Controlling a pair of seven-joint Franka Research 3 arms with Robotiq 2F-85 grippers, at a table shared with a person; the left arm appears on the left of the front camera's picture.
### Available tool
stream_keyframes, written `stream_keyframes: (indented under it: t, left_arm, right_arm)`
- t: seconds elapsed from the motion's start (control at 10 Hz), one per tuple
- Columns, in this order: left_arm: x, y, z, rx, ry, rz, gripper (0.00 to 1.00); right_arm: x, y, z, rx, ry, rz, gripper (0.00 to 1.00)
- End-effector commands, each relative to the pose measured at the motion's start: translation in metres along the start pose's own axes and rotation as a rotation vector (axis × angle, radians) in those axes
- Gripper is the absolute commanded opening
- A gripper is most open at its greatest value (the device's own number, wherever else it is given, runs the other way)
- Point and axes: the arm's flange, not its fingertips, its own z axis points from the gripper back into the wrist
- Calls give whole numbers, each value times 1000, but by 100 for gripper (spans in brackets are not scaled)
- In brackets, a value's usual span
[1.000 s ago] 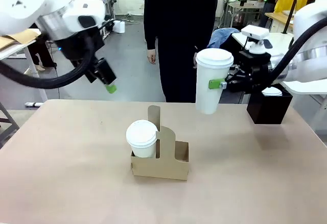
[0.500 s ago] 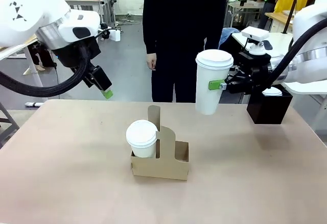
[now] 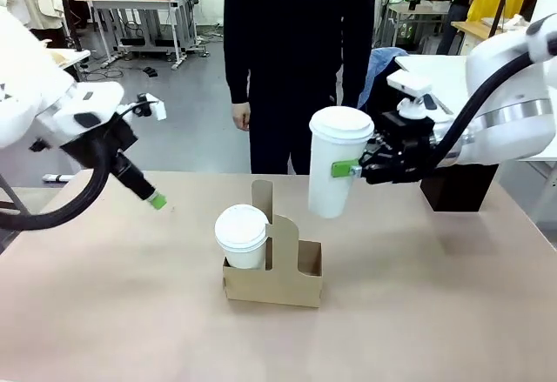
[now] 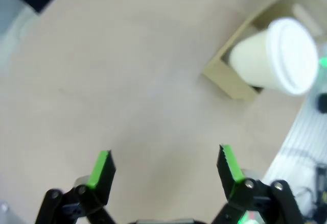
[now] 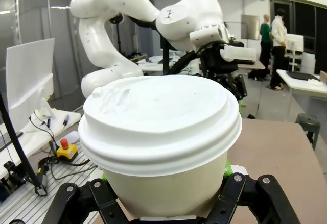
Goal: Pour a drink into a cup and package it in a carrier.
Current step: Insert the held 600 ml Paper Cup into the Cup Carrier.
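Note:
A brown cardboard carrier (image 3: 277,279) stands mid-table with a lidded white cup (image 3: 241,235) in its left slot. Its right slot is vacant. My right gripper (image 3: 341,171) is shut on a second lidded white cup (image 3: 335,169), held upright in the air above and just right of the carrier's handle tab. In the right wrist view this cup (image 5: 161,132) sits between the fingers (image 5: 104,196). My left gripper (image 3: 153,197) hangs open low over the table, left of the carrier. Its wrist view shows the open gripper (image 4: 163,165) over bare table, with the carrier (image 4: 225,76) and its cup (image 4: 276,55) beyond. The drink is hidden under the lids.
A person in a black top (image 3: 300,51) stands at the far edge behind the carrier. A black box (image 3: 457,191) sits at the back right, partly behind my right arm. Bare tabletop (image 3: 130,312) spreads in front of and left of the carrier.
The right gripper carried its cup leftward and slightly down, toward the carrier. The left arm swung down and to the left, away from the carrier. The person shifted left.

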Motion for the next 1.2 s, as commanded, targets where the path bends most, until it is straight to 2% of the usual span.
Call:
stream_keyframes:
  t: [0.0,0.3,0.4,0.5,0.8,1.1]
  left_arm:
    - [-21,2,-4,-56,-107,-132,100]
    - [-47,7,-8,-104,-178,-227,100]
    - [-47,6,-10,-104,-156,-192,100]
    - [-19,21,6,-56,-131,-195,100]
    - [-19,21,6,-56,-131,-195,100]
    - [-19,21,6,-56,-131,-195,100]
  right_arm:
    - [-17,-3,-13,-6,-23,20,81]
    - [-44,-10,-27,16,-59,14,81]
    - [-53,-14,-29,33,-60,-12,81]
    - [-60,-17,-32,46,-69,-26,81]
    - [-78,-18,-34,61,-75,-56,81]
    - [-99,-24,-32,77,-40,-110,81]
